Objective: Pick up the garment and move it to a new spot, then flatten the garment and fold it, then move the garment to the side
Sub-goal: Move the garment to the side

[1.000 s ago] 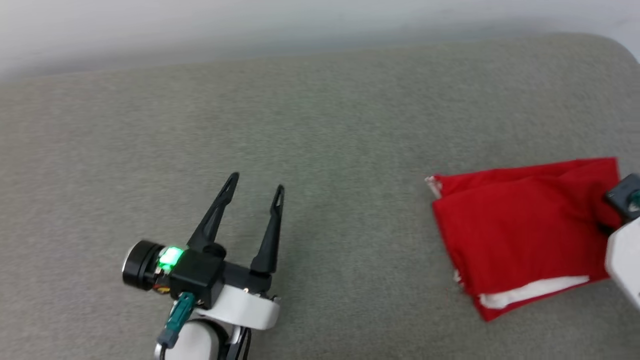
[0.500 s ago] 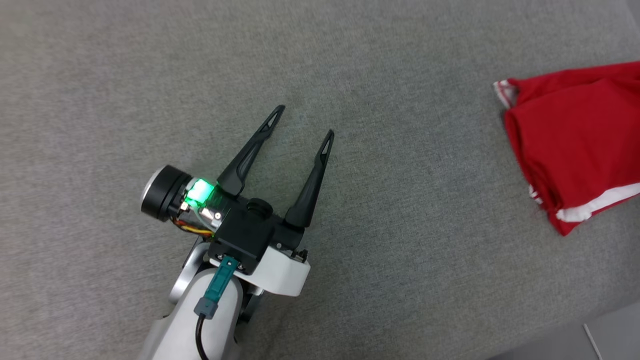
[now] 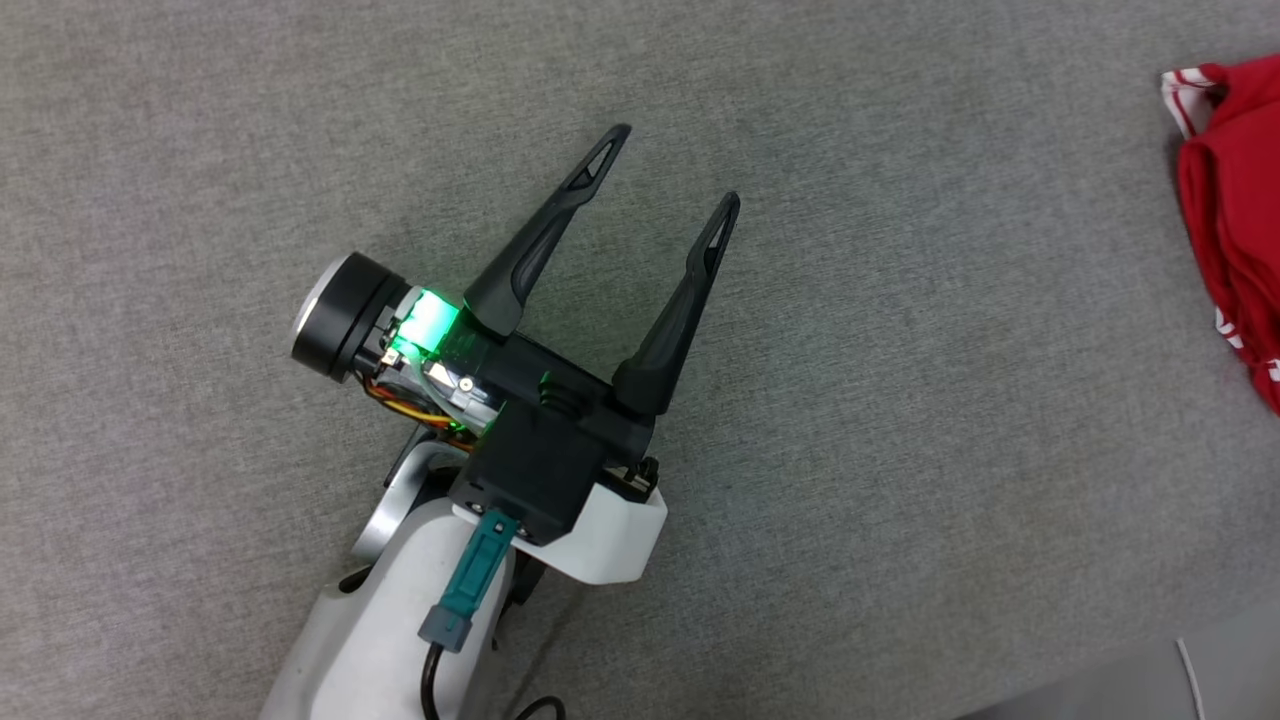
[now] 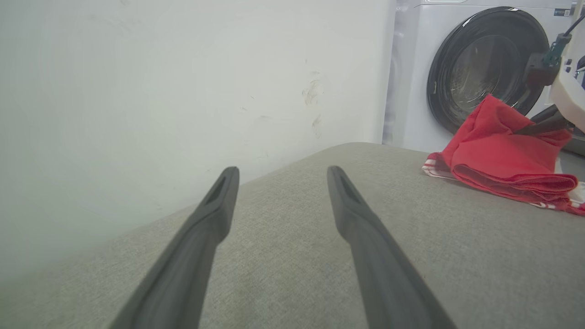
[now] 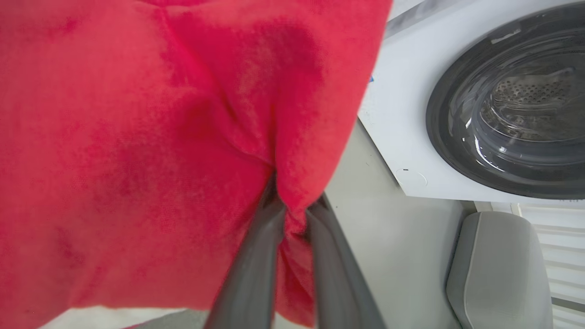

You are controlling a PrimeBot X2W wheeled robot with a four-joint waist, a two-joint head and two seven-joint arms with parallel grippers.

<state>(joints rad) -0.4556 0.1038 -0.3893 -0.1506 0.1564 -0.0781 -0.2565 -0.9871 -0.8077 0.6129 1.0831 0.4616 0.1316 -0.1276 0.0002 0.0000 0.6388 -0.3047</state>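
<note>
- Clearly the right gripper [image 5: 295, 203] pinches the folded red T-shirt [image 5: 137, 137], presumably to drag it aside.
- It lies at the head view's right edge; the left gripper [image 3: 675, 165], jaws spread, hangs clear.

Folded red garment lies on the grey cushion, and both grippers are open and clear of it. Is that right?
Not both. The left gripper is open and clear, but the right gripper is shut on the garment, fingers pinching a red fold: see the right wrist view. The rest holds.
</note>
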